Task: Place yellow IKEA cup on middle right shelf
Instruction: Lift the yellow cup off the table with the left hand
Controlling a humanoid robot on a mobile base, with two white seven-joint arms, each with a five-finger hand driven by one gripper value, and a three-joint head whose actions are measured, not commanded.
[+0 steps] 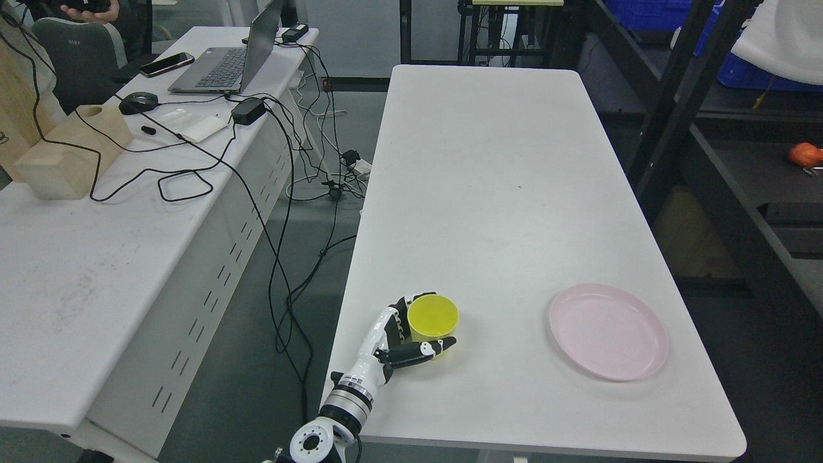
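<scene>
No text, label, brand or number can be read. The grey office chair (80, 48), at ten o'clock in the head view, bears a small pale mark on its backrest, too small to make out. The yellow cup (433, 317) shows no legible logo or lettering.

Yellow cup (433, 317) on white tabletop (488, 193), black-and-white fingers (424, 350) just beside it. Pale pink plate (608, 332) right of cup. Far right of cup, black shelf (726, 186) with something orange (805, 154) on it.
</scene>
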